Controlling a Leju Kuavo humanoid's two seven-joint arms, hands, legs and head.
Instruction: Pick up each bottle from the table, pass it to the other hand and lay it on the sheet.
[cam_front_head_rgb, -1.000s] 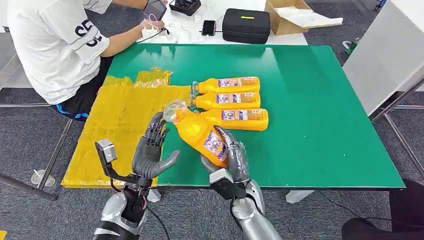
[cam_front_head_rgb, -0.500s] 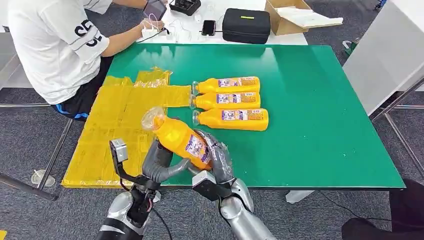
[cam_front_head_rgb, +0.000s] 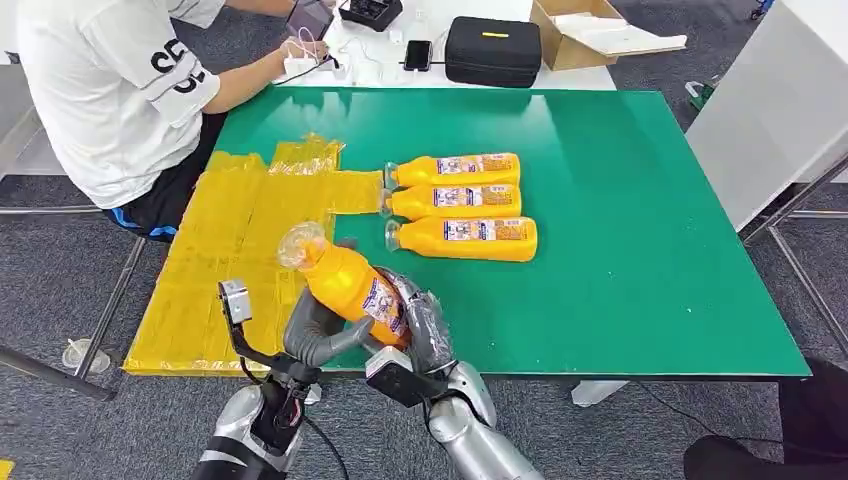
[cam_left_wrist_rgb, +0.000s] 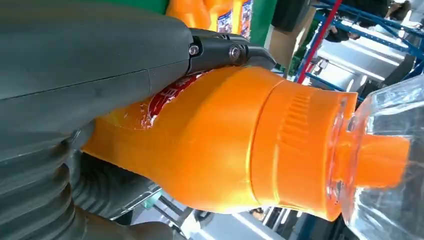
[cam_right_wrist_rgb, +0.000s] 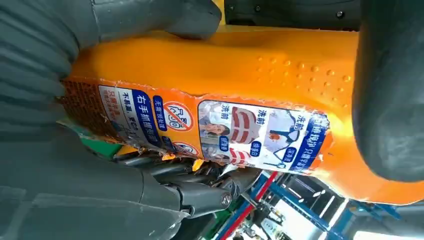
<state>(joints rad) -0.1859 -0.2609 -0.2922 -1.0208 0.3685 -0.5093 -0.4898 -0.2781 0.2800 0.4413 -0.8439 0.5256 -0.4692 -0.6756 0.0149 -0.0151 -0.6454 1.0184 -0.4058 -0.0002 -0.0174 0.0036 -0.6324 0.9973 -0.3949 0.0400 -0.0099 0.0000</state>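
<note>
An orange bottle (cam_front_head_rgb: 345, 283) with a clear cap is tilted in the air over the near edge of the green table (cam_front_head_rgb: 620, 220), cap pointing toward the yellow sheet (cam_front_head_rgb: 230, 240). My right hand (cam_front_head_rgb: 422, 322) grips its labelled lower body (cam_right_wrist_rgb: 225, 70). My left hand (cam_front_head_rgb: 312, 330) is at the bottle from the other side, thumb and fingers open around the upper body (cam_left_wrist_rgb: 215, 145). Three more orange bottles lie side by side mid-table: the far one (cam_front_head_rgb: 455, 169), the middle one (cam_front_head_rgb: 455, 201) and the near one (cam_front_head_rgb: 465, 238).
A person in a white shirt (cam_front_head_rgb: 100, 90) sits at the table's far left corner, next to the sheet. A black case (cam_front_head_rgb: 492, 50), a cardboard box (cam_front_head_rgb: 580, 35) and a phone (cam_front_head_rgb: 417, 54) lie on a white table beyond.
My right hand and the bottle have moved left and nearer, toward the sheet's edge. My left hand, open beside the bottle a second ago, is now around it, still open.
</note>
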